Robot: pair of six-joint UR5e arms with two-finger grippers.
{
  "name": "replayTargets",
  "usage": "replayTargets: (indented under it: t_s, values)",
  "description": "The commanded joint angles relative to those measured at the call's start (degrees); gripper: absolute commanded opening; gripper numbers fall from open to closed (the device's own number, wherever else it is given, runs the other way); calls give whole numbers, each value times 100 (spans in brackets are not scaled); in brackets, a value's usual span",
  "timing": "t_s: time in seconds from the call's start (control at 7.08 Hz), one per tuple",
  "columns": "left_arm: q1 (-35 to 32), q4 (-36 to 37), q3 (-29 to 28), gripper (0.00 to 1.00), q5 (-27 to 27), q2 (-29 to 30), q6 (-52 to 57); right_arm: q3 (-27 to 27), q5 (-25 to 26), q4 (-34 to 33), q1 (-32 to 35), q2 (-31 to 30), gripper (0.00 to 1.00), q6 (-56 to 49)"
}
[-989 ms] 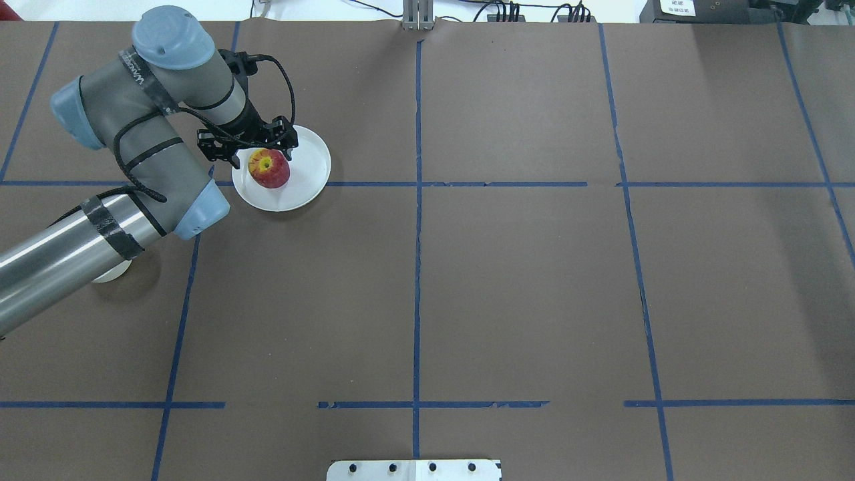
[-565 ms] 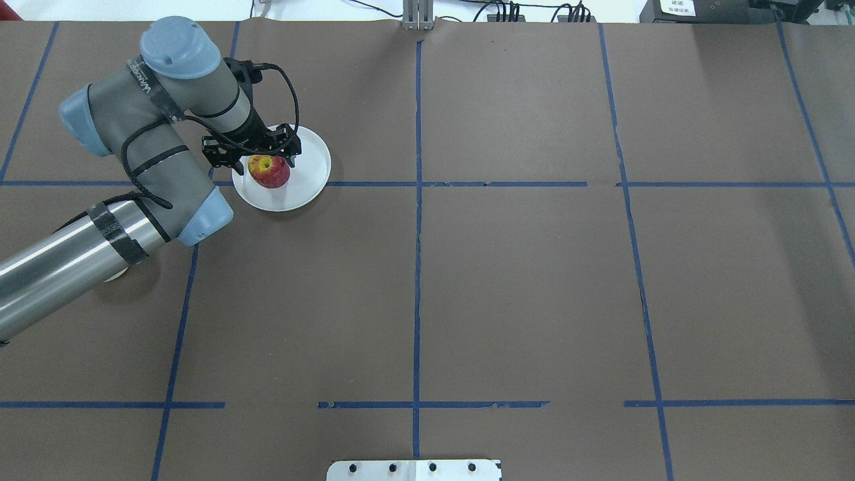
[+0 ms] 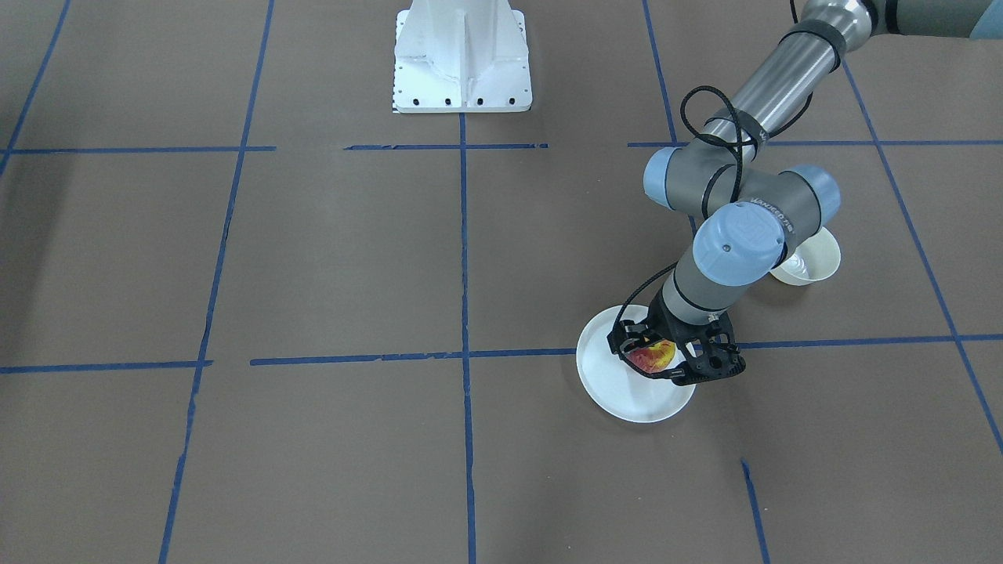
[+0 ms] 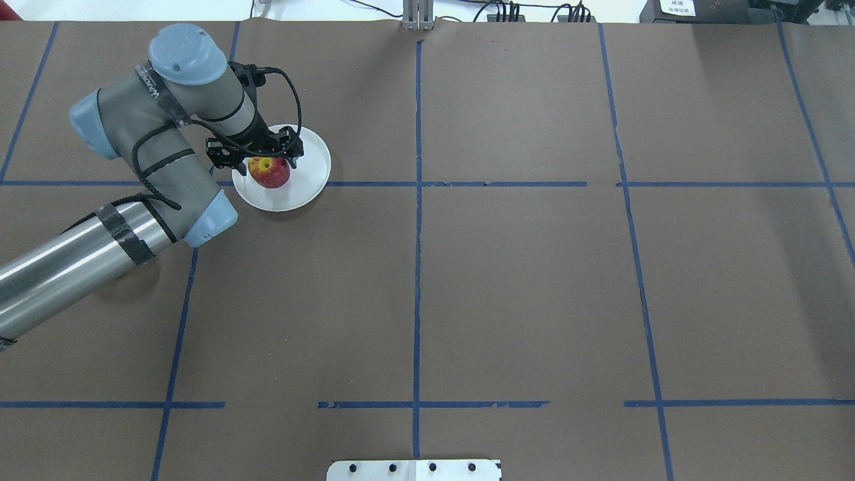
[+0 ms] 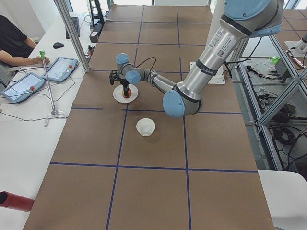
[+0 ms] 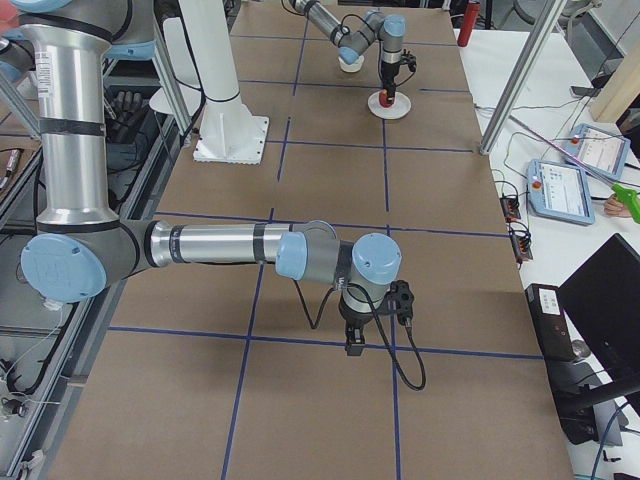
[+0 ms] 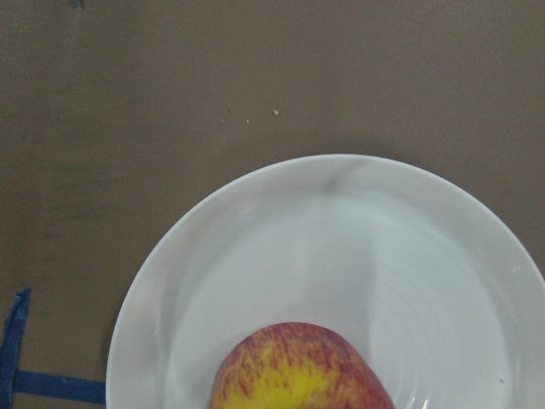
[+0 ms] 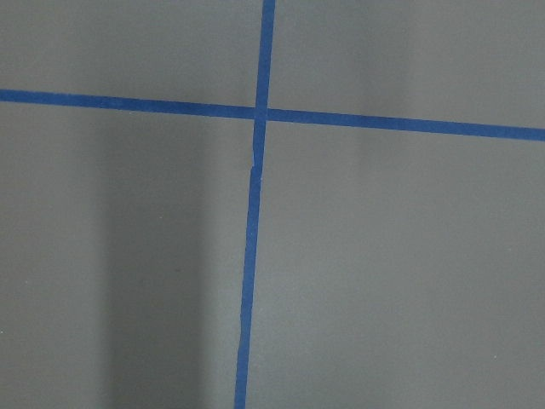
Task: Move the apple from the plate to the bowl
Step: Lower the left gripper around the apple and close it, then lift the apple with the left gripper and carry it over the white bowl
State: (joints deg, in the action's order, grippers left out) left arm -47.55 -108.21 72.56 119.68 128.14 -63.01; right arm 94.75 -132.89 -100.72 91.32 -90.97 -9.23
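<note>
Toward the worktop's left edge, nearest my robot: the bowl (image 3: 815, 266). Beyond it, the apple (image 4: 270, 172) sits stem-up on the plate (image 3: 627, 399), between the spread jaws of the left gripper (image 3: 671, 360). Right gripper (image 6: 352, 345), by the right edge: jaw state I cannot tell.

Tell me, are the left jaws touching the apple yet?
Cannot tell. Overhead, the left gripper straddles the apple on the plate, but no view shows contact or a gap plainly.

Red apple (image 4: 270, 174) (yellow-streaked), white plate (image 4: 311, 167), cream bowl (image 3: 823, 255).
</note>
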Motion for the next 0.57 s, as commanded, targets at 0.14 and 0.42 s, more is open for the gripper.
replayTargets:
  t_s: [0.14, 0.42]
  values:
    - [44, -33, -58, 83, -147, 18, 0, 0, 0, 0, 0, 0, 100, 0]
    - [36, -16, 21, 12, -147, 1, 8, 0, 0, 0, 0, 0, 100, 0]
